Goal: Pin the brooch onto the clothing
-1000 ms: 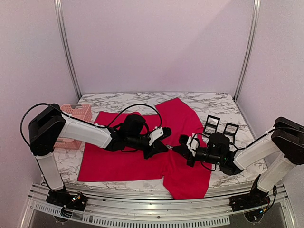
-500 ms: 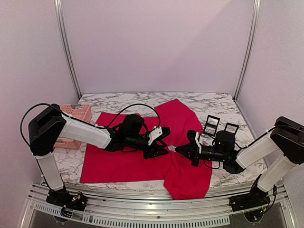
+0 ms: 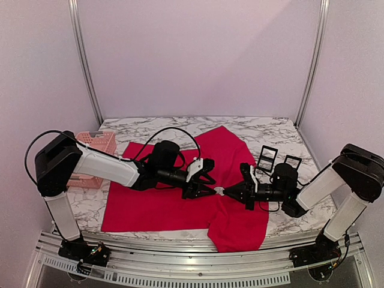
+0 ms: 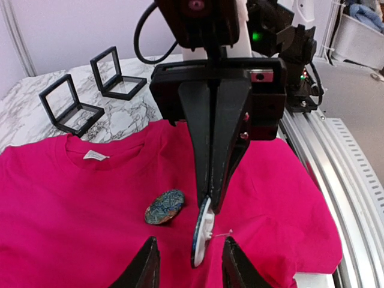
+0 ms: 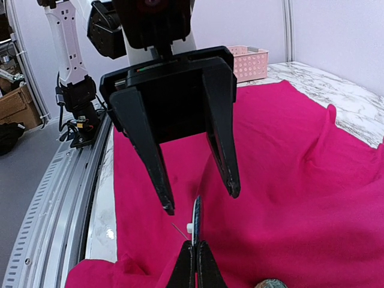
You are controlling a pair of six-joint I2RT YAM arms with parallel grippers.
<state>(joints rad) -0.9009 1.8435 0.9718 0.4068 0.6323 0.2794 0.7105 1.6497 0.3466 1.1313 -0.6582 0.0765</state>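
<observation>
1. Left gripper [image 5: 201, 199] has let go since a second ago. It was pinched shut and its jaws now stand partly apart, facing the right gripper [image 4: 209, 201] with nothing in them. The right arm has also crept a bit away from the middle of the table [image 3: 150, 123].
2. The T-shirt [image 3: 150, 207] is spread flat across the middle of the table, with one part hanging over the near edge. I reckon flat is the point, so there's a single layer to pin into. Its neck label [image 4: 95, 156] faces up.
3. The pink basket [image 3: 96, 143] sits at the left edge, out of the way.
4. Two black display frames [image 3: 267, 157] stand near the right edge, just off the shirt.
5. The right gripper is clamped shut on the brooch [image 4: 201, 237]. It holds the pale disc on edge just above the shirt, about mid-table towards the near edge. My guess is that it's held edge-on so the thin pin sticks out sideways where the left jaws can get at it.
6. A blue-green oval brooch [image 4: 164, 207] lies on the fabric just beside it. I can't tell if it's fastened or loose.
</observation>
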